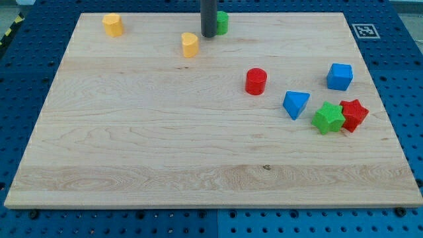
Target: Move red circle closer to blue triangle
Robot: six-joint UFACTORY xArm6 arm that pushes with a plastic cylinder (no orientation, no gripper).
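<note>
The red circle (pixel 256 81) sits on the wooden board right of centre. The blue triangle (pixel 295 104) lies just to its lower right, a short gap apart. My tip (pixel 207 35) rests on the board near the view's top, well to the upper left of the red circle. It stands right beside a green block (pixel 221 22), partly hidden behind the rod, and a little to the upper right of a yellow block (pixel 190 44).
A blue cube (pixel 340 76) lies at the right. A green star (pixel 328 118) and a red star (pixel 353 115) touch each other below it, right of the blue triangle. A yellow block (pixel 113 24) sits at the top left. The board's edge (pixel 211 203) runs along the view's bottom.
</note>
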